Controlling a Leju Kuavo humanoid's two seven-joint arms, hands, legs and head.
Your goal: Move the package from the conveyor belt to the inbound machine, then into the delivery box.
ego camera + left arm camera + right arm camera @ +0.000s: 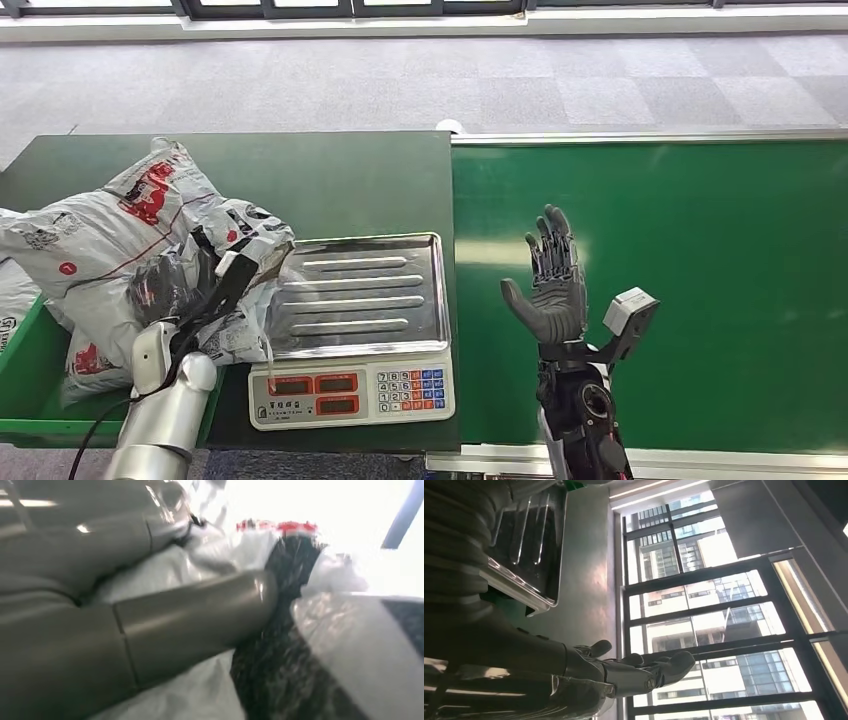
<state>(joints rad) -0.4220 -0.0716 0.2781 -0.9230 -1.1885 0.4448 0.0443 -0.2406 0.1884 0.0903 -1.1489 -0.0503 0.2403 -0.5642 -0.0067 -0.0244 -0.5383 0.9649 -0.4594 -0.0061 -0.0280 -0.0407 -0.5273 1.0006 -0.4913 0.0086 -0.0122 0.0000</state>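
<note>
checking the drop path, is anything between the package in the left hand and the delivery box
Nothing visible blocks it. The left hand holds the package at the scale's left edge, right beside the other packages heaped in the green delivery box.

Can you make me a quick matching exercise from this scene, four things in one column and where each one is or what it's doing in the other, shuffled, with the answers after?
Column one:
1. right hand
2. left hand
3. scale tray
4. conveyor belt

Column two:
A. bare metal, nothing on it
B. fingers spread, holding nothing, over the belt
C. green surface with no package on it
D. gripping a grey package beside the scale

Pairs: 1-B, 2-D, 3-A, 4-C
</note>
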